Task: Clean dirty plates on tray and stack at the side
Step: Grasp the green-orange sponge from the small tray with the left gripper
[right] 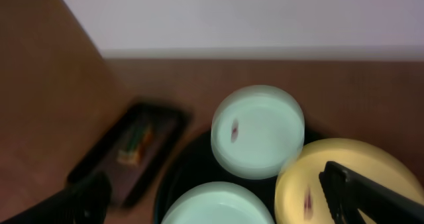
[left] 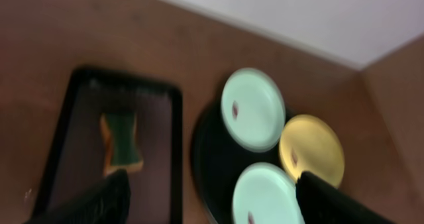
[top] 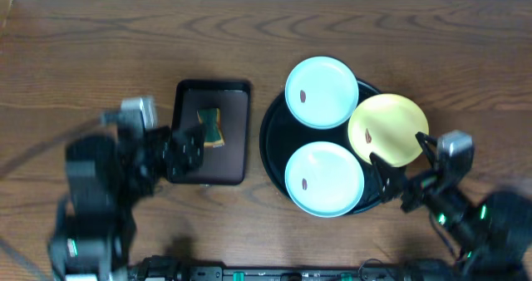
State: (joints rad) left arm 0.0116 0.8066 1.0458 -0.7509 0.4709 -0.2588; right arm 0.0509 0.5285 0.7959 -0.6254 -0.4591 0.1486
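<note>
- The round black tray point(top: 274, 140) is sitting right of centre on the wooden table point(top: 100, 48); all three plates are lying on it, none stacked at the side.
- The far mint-green plate point(top: 322, 92) is resting at the tray's back, its far edge reaching over the rim; a small brown smear is showing left of its middle.
- The near mint-green plate point(top: 324, 179) is lying at the tray's front, also showing a brown smear on its left half.
- The pale yellow plate point(top: 387, 130) is sitting at the tray's right side, hanging out over the rim; its left edge is meeting both mint plates, though whether it is overlapping them is unclear; a brown smear is marking its left part.
- The dark-brown rectangular tray point(top: 237, 140) is lying just left of the round tray, apart from it; a yellow-and-green sponge point(top: 211, 126) is resting inside it, near the middle.
- The left gripper point(top: 198, 150) is hovering at the rectangular tray's left edge with its fingers spread wide, gripping nothing.
- The right gripper point(top: 395, 146) is hanging over the near-right edge of the round tray, by the yellow plate; its fingers are standing wide apart, holding nothing.
</note>
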